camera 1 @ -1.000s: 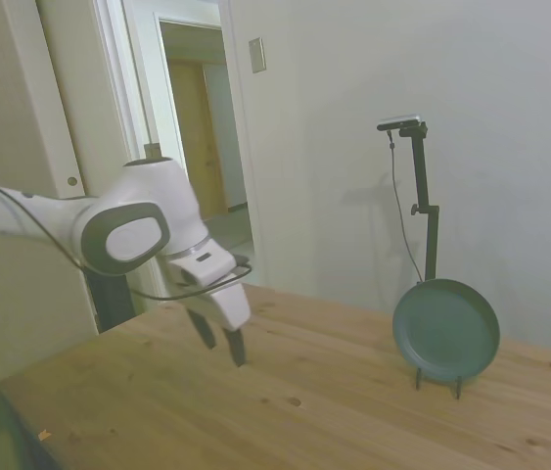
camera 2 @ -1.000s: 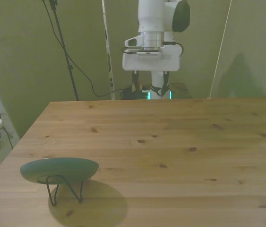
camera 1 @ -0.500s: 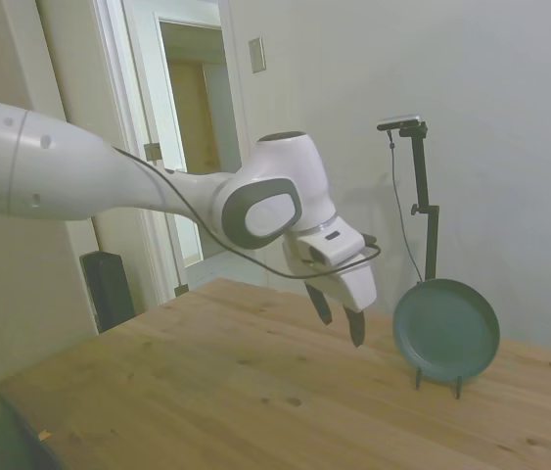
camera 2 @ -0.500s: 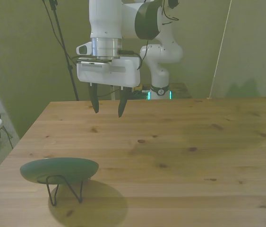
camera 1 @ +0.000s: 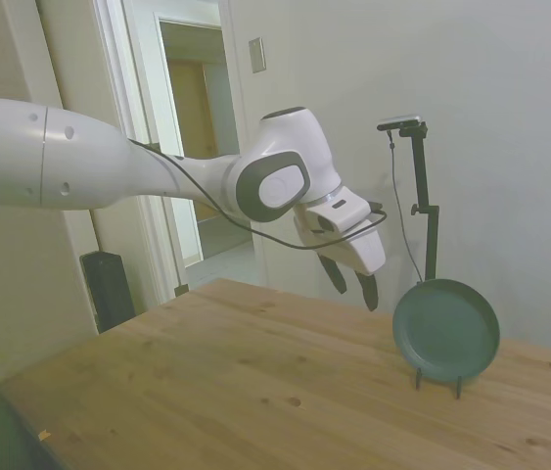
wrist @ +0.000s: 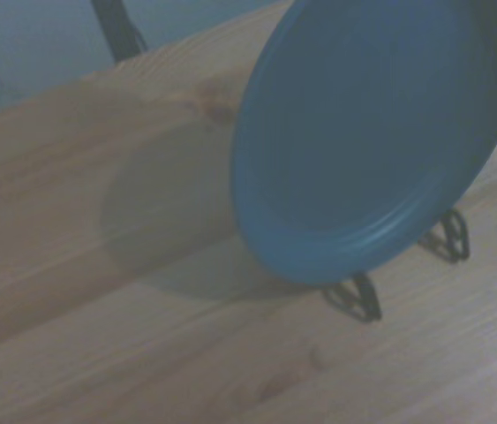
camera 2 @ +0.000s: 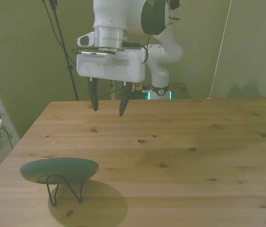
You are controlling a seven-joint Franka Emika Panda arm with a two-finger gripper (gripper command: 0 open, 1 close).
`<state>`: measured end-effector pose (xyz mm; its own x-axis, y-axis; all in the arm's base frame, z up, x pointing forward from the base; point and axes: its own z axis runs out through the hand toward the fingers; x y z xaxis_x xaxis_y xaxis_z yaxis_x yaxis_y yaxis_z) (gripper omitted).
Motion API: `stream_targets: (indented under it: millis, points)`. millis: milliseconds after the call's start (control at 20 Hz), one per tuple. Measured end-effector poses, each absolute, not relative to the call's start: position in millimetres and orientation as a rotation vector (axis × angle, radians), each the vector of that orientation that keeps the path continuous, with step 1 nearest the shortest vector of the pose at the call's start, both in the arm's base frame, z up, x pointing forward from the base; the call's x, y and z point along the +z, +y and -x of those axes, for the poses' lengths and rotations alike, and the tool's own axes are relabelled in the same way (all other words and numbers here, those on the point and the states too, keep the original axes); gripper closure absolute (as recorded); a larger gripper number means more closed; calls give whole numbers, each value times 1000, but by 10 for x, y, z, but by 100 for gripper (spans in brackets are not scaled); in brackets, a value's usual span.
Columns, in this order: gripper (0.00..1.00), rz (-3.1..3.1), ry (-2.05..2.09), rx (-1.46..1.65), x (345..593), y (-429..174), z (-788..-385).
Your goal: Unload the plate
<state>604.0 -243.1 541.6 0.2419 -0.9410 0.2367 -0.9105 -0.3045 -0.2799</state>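
The plate (camera 1: 446, 330) is seen propped nearly upright on a thin black wire stand (camera 1: 437, 379), w/ its hollow face turned toward the arm (camera 1: 109, 176). In the front view the plate (camera 2: 59, 170) is placed near the table's (camera 2: 170, 142) edge closest to that camera, toward the corner on the front view's left, and is seen edge-on, leaning back on the stand (camera 2: 65, 188); a round shadow is cast on the wood just beside it. The gripper (camera 1: 352, 284) is held in the air above the table, apart from the plate and higher than its rim, w/ fingers pointed down and tilted toward it. In the front view the gripper (camera 2: 108, 107) is found over the table's far edge, toward the front view's left, and the two dark fingers (camera 2: 93, 98) are spread wide w/ nothing between them. No contact w/ plate or stand is visible. In the wrist view the plate (wrist: 367, 132) is shown close up and blurred, its raised rim and shallow centre made out, w/ the stand's (wrist: 354, 296) wire feet resting on the wood below it. An open doorway (camera 1: 202, 147) is seen behind the arm in the side view.
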Motion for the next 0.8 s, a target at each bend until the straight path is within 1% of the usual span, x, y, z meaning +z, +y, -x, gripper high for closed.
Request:
stream_targets:
  millis: [150,450,650,800]
  points:
    - [0,2360,1817,-649,5459,-2562,-6290]
    - [0,2308,1830,-786,5422,-2684,-6832]
    - [0,2267,1862,-813,5291,-2804,-7062]
    - [0,2257,1862,-812,5186,-2777,-7181]
